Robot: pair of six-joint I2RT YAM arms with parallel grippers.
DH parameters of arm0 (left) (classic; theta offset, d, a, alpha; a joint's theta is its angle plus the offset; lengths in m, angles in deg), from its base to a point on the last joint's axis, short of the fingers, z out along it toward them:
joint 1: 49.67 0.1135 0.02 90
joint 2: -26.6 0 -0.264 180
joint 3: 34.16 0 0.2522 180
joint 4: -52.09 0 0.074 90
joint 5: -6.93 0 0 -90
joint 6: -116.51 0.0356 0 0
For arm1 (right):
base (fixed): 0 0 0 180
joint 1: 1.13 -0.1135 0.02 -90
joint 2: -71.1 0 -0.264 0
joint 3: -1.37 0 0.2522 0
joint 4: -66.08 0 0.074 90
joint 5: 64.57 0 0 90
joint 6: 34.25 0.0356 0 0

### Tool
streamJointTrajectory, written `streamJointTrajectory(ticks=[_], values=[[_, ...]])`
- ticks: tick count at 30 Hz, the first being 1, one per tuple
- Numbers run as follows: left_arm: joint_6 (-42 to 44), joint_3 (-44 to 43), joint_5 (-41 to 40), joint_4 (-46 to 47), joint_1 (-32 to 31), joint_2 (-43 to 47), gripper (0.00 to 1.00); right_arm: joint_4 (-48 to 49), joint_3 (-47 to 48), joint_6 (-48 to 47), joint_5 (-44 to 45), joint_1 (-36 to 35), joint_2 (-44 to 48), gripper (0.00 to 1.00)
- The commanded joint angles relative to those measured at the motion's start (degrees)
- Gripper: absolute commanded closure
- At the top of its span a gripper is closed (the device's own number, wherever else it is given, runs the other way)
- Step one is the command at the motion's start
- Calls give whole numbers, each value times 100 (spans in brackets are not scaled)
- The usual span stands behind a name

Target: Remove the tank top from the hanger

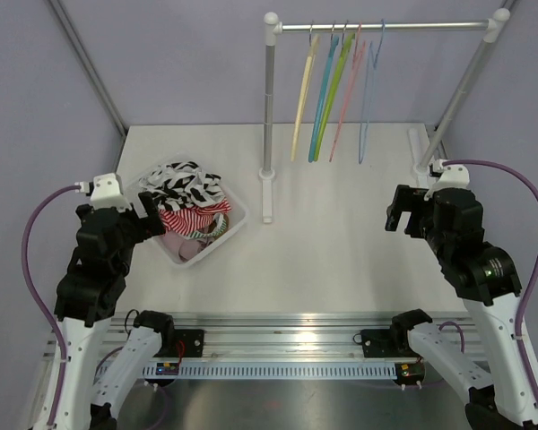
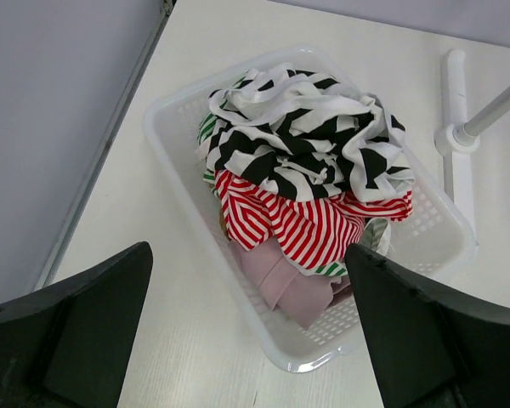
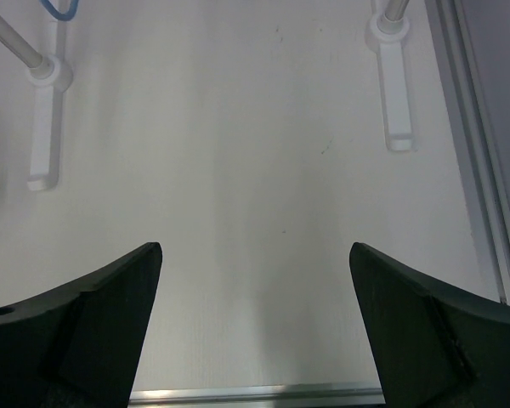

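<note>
The basket (image 2: 174, 119) sits on the table (image 1: 341, 260), just under and ahead of the left gripper (image 2: 246, 272). A pile of clothes (image 2: 306, 161) lies in it. The rack (image 1: 269, 116) stands farther ahead, to that gripper's right, with hangers (image 1: 327, 90) on its bar. The right gripper (image 3: 255, 251) hangs over the table. The rack's feet (image 3: 44, 127) lie ahead of it, one on each side.

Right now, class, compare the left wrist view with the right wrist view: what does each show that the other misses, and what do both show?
Left wrist only: the white basket heaped with clothes, a black-and-white striped garment on top. Right wrist only: a blue hanger tip and a second rack foot. Both: the white table and one rack foot.
</note>
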Motion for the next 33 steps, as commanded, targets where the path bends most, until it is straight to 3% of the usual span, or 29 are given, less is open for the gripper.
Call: streamJointTrajectory(ticks=[1,13,33], values=[[136,278,101,366,-86,388,1,5,-147,-31,514,-47,262,0],[30,1263,586,445,-174,1470,1,384,-850,-251,163,-39,1344,0],[-14,1518,454,682,-165,1479,1,744,-973,-207,163,-39,1213,0]])
